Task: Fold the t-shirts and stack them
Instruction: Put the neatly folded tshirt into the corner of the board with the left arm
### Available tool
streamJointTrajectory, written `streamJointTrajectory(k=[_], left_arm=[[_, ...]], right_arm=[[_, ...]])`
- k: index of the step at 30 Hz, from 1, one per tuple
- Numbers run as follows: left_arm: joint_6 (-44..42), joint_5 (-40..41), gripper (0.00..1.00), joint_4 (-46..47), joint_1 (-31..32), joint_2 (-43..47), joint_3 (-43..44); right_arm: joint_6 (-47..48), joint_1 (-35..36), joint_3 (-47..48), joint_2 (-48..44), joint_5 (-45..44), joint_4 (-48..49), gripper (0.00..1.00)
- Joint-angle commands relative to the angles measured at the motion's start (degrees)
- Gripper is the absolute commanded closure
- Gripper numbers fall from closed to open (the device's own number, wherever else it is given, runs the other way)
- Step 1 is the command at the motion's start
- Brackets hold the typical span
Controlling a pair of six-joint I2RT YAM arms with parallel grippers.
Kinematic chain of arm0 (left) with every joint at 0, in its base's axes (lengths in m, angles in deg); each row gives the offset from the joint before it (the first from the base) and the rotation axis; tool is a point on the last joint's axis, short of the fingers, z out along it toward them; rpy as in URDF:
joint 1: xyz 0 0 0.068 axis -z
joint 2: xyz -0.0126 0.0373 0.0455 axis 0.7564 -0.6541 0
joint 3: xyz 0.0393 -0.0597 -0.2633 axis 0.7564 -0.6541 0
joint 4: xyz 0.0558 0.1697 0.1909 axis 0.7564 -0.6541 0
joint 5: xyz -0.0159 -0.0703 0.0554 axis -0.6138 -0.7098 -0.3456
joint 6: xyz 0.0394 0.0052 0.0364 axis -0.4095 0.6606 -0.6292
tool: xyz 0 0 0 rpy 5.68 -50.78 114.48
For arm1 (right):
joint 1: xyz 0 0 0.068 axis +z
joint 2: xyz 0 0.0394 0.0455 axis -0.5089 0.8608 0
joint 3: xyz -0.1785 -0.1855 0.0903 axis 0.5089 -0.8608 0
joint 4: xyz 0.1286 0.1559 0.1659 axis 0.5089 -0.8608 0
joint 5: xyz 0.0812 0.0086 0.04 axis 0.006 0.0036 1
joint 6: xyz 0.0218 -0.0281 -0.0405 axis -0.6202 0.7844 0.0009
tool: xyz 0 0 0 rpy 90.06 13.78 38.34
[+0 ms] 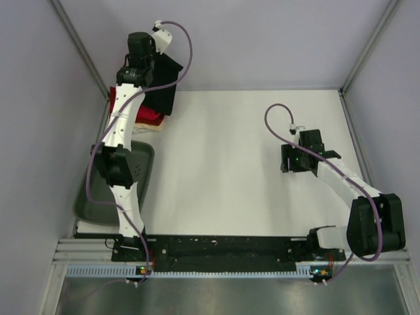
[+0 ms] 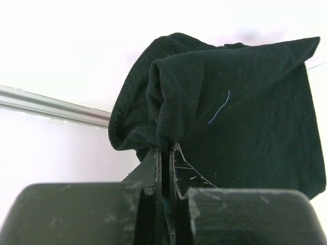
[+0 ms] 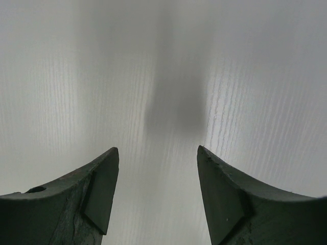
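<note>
A black t-shirt is hanging bunched from the left gripper at the far left corner of the white table, its cloth draping down in front of a stack of folded shirts. Whether it is touching the stack cannot be told.

In the left wrist view the gripper's two fingers are pressing tight together on a gathered fold of the dark fabric. A hemmed edge is curling out on the left, and a thin pale thread is showing on the cloth.

Beside and below the hanging shirt, the red t-shirts are lying folded in the stack. A cream t-shirt is peeking out at the stack's near edge.

The left arm is reaching out long over the table's left side, crossing above a grey tub that is sitting by the near left corner, apart from the stack. A purple cable is looping from the wrist above the shirt.

On the other side, the right gripper is hovering above bare tabletop, well apart from all the shirts. Its fingers are spread apart, with only the white surface and a soft shadow showing between them.
</note>
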Motion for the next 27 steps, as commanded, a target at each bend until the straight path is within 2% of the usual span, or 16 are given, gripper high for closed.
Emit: streamJointTrajectory(k=[1,10,14,16,23,24,25,26,27], left_arm=[[-1.57,0.84,1.0,6.82,-2.97,3.49,1.31],[-2.27,2.95,1.0,12.0,-7.98,-4.41,2.01],[-3.15,2.51,1.0,16.91,-10.18,-7.84,1.92],[-5.17,5.05,1.0,21.21,-10.62,-10.56,2.01],[-7.19,8.84,1.0,26.94,-13.26,-17.69,7.29],[-7.37,9.01,0.91,27.12,-13.61,-17.95,7.11],[-7.81,9.54,0.69,27.47,-13.7,-18.3,6.85],[-8.33,10.41,0.52,27.56,-13.79,-18.66,6.76],[-8.77,11.55,0.39,27.56,-13.79,-18.92,6.76]], right_arm=[[0.52,0.12,0.53,0.03,-0.85,0.26,0.38],[0.78,0.12,0.71,-0.06,-0.94,-0.18,0.38],[1.13,0.21,0.97,0.21,-0.85,-0.18,0.38],[1.13,0.21,1.06,0.56,-0.85,-0.27,0.38],[1.31,0.12,1.06,0.65,-0.68,-0.53,0.38],[1.39,0.21,1.23,0.91,-0.68,-0.53,0.38],[1.31,0.21,1.32,1.17,-0.59,-0.53,0.38],[1.39,0.12,1.41,1.35,-0.41,-0.53,0.38],[1.48,0.12,1.41,1.44,-0.41,-0.62,0.38]])
